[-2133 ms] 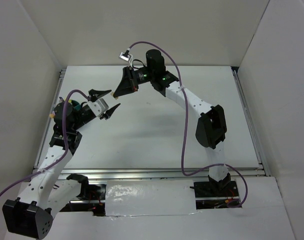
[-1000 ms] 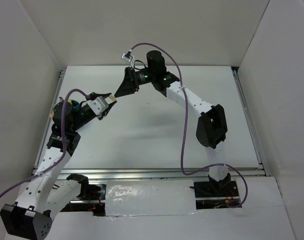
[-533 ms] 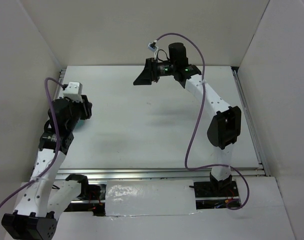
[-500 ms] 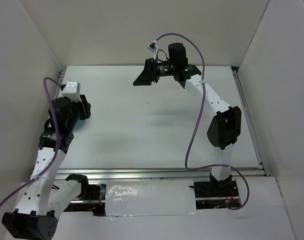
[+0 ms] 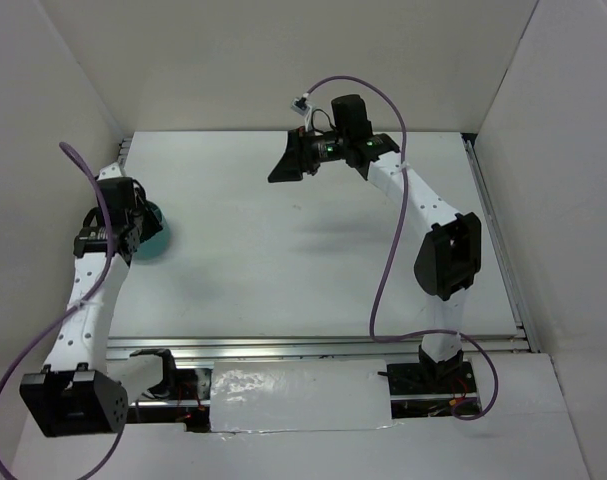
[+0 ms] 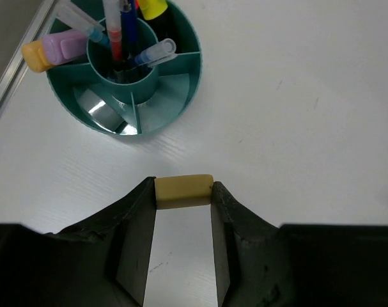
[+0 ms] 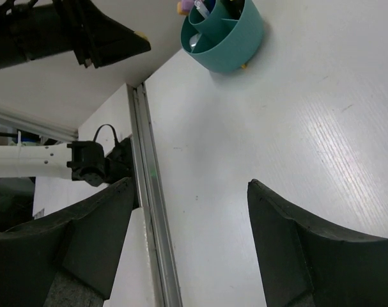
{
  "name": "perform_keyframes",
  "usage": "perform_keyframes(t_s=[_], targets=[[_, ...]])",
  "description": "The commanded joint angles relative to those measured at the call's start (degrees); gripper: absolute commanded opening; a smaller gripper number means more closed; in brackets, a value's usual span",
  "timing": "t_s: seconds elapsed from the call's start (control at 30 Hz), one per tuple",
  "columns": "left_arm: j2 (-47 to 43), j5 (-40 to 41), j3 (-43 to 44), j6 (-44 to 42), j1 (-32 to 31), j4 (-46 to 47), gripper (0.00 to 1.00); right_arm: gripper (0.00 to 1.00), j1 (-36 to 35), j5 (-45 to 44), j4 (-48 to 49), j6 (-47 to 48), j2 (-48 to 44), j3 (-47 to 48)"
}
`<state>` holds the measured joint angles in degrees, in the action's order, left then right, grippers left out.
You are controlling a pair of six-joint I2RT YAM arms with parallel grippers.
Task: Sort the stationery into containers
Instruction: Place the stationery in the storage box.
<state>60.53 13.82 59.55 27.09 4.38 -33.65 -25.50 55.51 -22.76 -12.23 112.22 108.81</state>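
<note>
The left hand (image 6: 183,189) is clenched on a small tan eraser (image 6: 182,192), which sits crosswise between the two fingertips, touching both and filling the gap between them. The eraser is off to one side of the round teal cup (image 6: 171,96) and not over it: in the left wrist view a strip of bare white tabletop (image 6: 296,115) lies between the eraser and the cup's wall. How high the eraser is above the tabletop is hard to judge from this angle, though it seems to be held clear of it.

The cup is divided into a round middle well with wedge-shaped sections around it. A red pen (image 6: 115,35) and a blue pen (image 6: 126,9) stand upright in the middle well. A pink marker with an orange end (image 6: 59,48) leans out of an outer section on the side toward the rail at the tabletop's edge. A yellow-capped marker (image 6: 152,7) stands in another outer section. The section nearest the eraser has something shiny in it that I cannot make out.

From above, the cup (image 5: 155,238) stands near the left edge of the tabletop, partly under the left arm. The right hand (image 7: 188,192) is well apart from it, up over the far middle of the tabletop, its fingers spread wide with nothing between them.
</note>
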Motion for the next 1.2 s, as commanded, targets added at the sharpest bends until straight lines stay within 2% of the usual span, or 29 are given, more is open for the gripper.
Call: perform_keyframes(t_s=[0.0, 0.2, 0.37, 0.6, 0.8, 1.17], targets=[[3.3, -1.4, 3.6, 4.1, 3.1, -3.3, 0.05, 0.78, 0.6, -0.9, -1.1, 2.2, -4.6, 0.5], [7.7, -2.9, 5.7, 6.8, 4.0, -1.2, 0.05, 0.78, 1.6, -1.3, -1.5, 2.6, -5.0, 0.0], [12.1, -1.7, 8.0, 9.3, 4.1, 0.0, 0.12, 0.77, 2.1, -1.4, -1.6, 2.7, -5.0, 0.1], [17.9, 1.4, 11.5, 16.0, 6.1, -1.5, 0.16, 0.77, 2.9, -1.6, -1.7, 2.7, -5.0, 0.1], [22.3, 3.9, 15.2, 18.1, 6.2, -2.0, 0.16, 0.77, 3.1, -1.4, -1.7, 2.6, -4.7, -0.1], [26.3, 1.7, 17.0, 20.0, 6.4, -2.1, 0.21, 0.77, 3.8, -1.4, -1.8, 2.6, -4.6, -0.5]])
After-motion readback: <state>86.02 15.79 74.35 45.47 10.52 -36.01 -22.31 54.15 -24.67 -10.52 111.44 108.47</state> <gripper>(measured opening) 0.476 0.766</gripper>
